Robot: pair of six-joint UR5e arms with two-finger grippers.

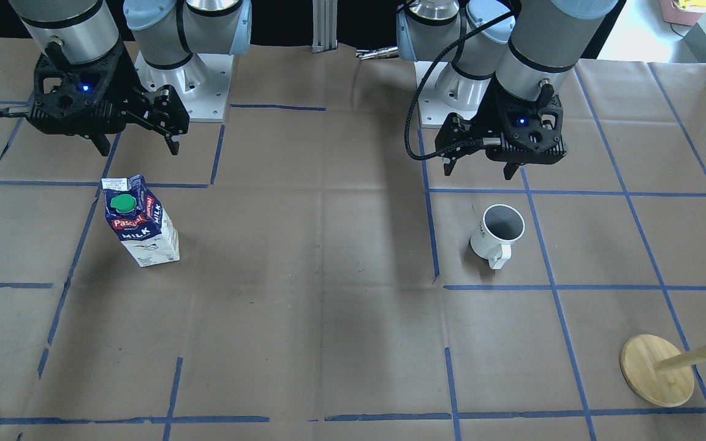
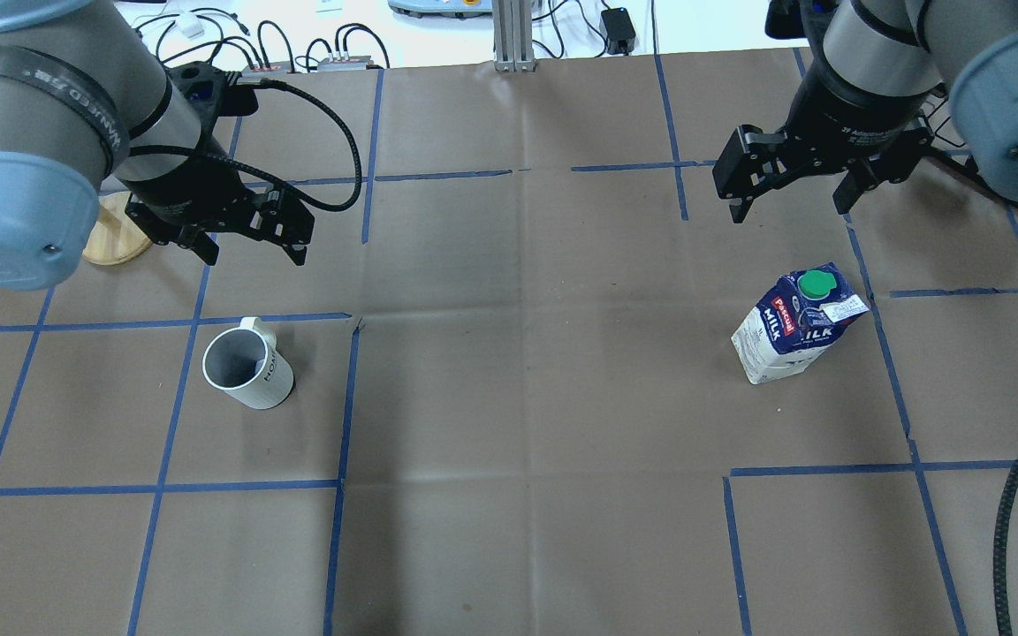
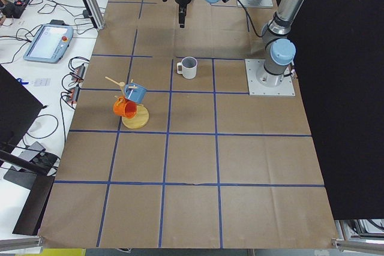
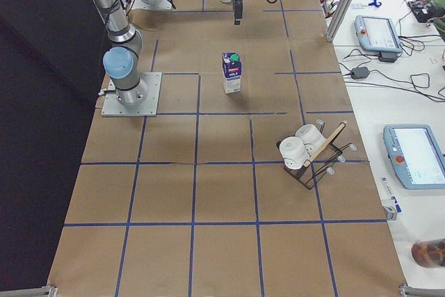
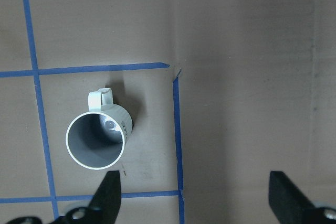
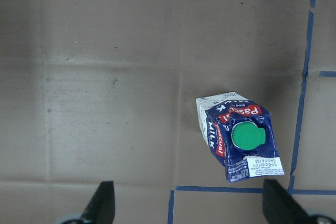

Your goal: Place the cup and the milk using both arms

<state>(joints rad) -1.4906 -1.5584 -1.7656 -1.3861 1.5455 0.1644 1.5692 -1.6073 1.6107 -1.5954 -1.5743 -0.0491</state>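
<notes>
The white cup point(image 1: 497, 233) stands upright on the brown paper table, handle toward the operators' side; it also shows in the overhead view point(image 2: 248, 364) and the left wrist view point(image 5: 100, 137). My left gripper point(image 1: 478, 171) is open and empty, hovering above and just behind the cup, also in the overhead view point(image 2: 254, 258). The blue and white milk point(image 1: 141, 223) carton with its green cap stands upright, also seen from overhead point(image 2: 792, 327) and in the right wrist view point(image 6: 236, 135). My right gripper point(image 1: 138, 150) is open and empty, above and behind the carton, apart from it.
A wooden mug tree point(image 1: 656, 370) with a blue and an orange mug stands on the robot's far left, seen too in the left side view point(image 3: 135, 109). A rack with white cups point(image 4: 306, 151) stands on the robot's right. Blue tape lines grid the table.
</notes>
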